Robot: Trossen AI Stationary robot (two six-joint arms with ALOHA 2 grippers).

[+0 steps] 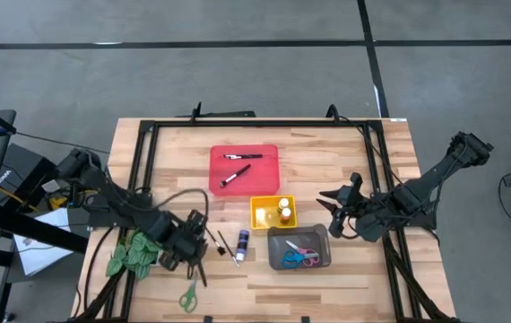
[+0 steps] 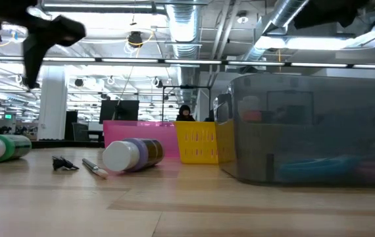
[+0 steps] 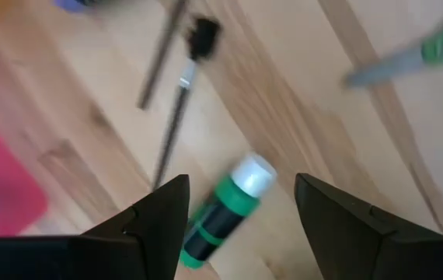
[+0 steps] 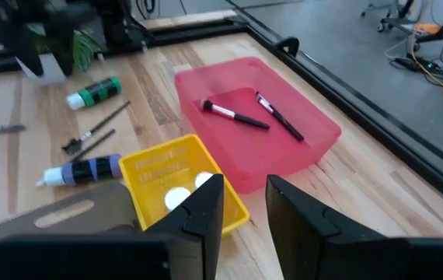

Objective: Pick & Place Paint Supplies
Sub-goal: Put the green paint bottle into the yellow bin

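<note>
Because the green paint bottle (image 3: 223, 211) is lying on its side on the wooden table (image 1: 345, 278), the left gripper (image 3: 241, 214) hangs right over it with its two fingers spread wide, one on each side. The fingers are not touching the bottle, so it looks like the claw is lining up to grab it. Two thin paintbrushes (image 3: 173, 132) lie on the wood just beside the bottle, and a purple paint bottle (image 1: 242, 240) lies near them. Green scissors (image 1: 188, 297) rest close to the front edge of the table.

Things seem to be sorted by kind. The red tray (image 1: 245, 169) has two brushes in it. The yellow tray (image 1: 272, 212) holds small bottles standing up. The grey tray (image 1: 298, 248) holds pink and blue scissors. So I think the green bottle belongs in the yellow tray.

The right gripper (image 4: 245, 206) waits beside the yellow and grey trays, holding nothing, with its fingers a little apart.

Some things are hard to see. From above, the left arm covers the green bottle. A green leafy plant (image 1: 133, 254) sits under that arm, partly hidden. From the table-top view, the grey tray is cloudy, so the scissors inside are only blurry colours. The colours of the bottles in the yellow tray are hard to tell.
</note>
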